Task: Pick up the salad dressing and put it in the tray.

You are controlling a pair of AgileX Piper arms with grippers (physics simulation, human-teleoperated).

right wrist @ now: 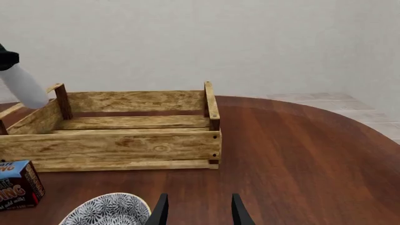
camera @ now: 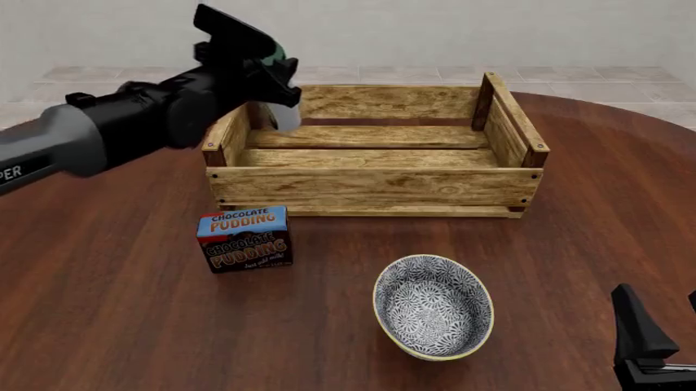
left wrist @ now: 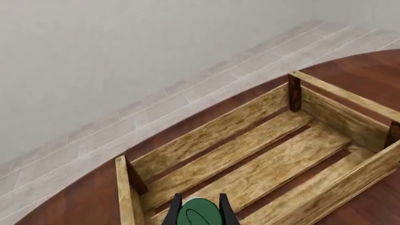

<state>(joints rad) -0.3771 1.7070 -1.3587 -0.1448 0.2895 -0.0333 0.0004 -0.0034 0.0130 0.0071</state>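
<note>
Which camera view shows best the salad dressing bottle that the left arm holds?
The right wrist view: the salad dressing's white body hangs in clear sight over the tray's end. The front view shows only a white part below the left gripper. The left wrist view shows only the green cap between the fingers.

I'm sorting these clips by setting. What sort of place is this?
Probably a simulated tabletop test scene, not a lived-in room: a round dark-wood table on pale floor tiles before a bare wall, holding only a tray, a pudding box and a patterned bowl.
</note>
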